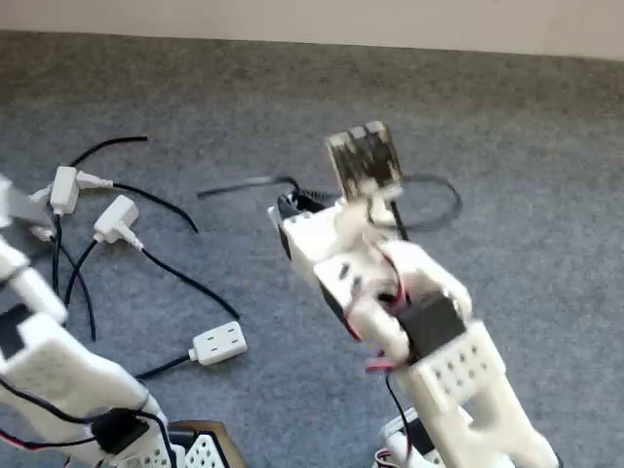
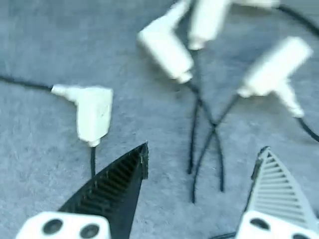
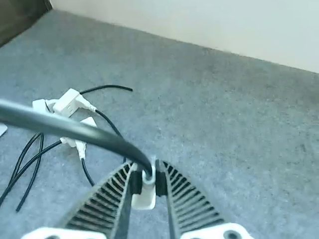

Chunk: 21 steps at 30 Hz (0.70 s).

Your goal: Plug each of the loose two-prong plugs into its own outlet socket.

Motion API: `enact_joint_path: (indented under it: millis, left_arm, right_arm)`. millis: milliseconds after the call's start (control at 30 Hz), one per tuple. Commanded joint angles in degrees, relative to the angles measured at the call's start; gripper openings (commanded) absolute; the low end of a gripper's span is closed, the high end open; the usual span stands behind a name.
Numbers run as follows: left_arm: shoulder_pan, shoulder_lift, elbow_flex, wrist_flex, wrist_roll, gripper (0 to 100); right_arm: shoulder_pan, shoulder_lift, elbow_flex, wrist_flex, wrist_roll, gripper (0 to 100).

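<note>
Starting at the left edge of the carpet (image 1: 507, 107), the left gripper (image 2: 204, 154) hangs with its jaws wide apart over a cluster of white plugs (image 2: 92, 112). It holds nothing, and their black cords (image 2: 204, 144) cross each other under it. In the high view, a white outlet socket (image 1: 219, 343) lies alone nearer the front edge, loose on the end of its own cord. Further right, about the middle of the carpet, the right gripper (image 3: 147, 174) stands raised above the surface. It is clamped on a single plug (image 3: 143, 199), whose thick cord (image 3: 65, 127) leaves just at the fingertips. I cannot see the prongs, so their direction is not sure.

I judge that three things could go wrong:
- The grip is near the tips, so the pull of the stiff cord may turn the single plug or let it slip out.
- The outlet socket is not fixed. A push from one side would probably slide it away and not seat the prongs.
- On the left, closing over the crossed cords may catch a cord, or drag a neighbour plug along.
</note>
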Motion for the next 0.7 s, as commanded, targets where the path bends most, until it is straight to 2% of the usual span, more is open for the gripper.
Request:
enact_joint_path:
  millis: [0,100,233,333,400,533,667]
  left_arm:
    - [13.32,-14.20,10.07,2.02,-2.90,34]
    - [22.64,-26.15,24.75,-0.97,-3.43,34]
    - [30.90,-46.81,51.03,-18.81,-2.90,35]
    - [34.07,-64.57,71.60,-32.79,2.11,38]
    - [35.91,-75.91,83.21,-39.12,5.10,39]
    - [40.04,-95.52,99.30,-44.22,10.64,40]
    - [45.49,-110.02,105.10,-41.49,16.09,43]
  right_arm:
    - [0.48,-5.58,12.00,-9.10,-0.53,0.4]
    - [0.48,-4.44,12.26,-9.98,-0.62,0.4]
    - [0.48,-2.68,12.26,-9.89,-1.76,0.4]
    - [0.48,-2.33,12.26,-8.92,-3.60,0.4]
    - [-0.13,-2.24,11.38,-6.99,-5.71,0.4]
    - [-0.84,-2.24,9.71,-4.53,-7.74,0.4]
    - [-2.42,-2.15,10.07,-4.26,-9.49,0.4]
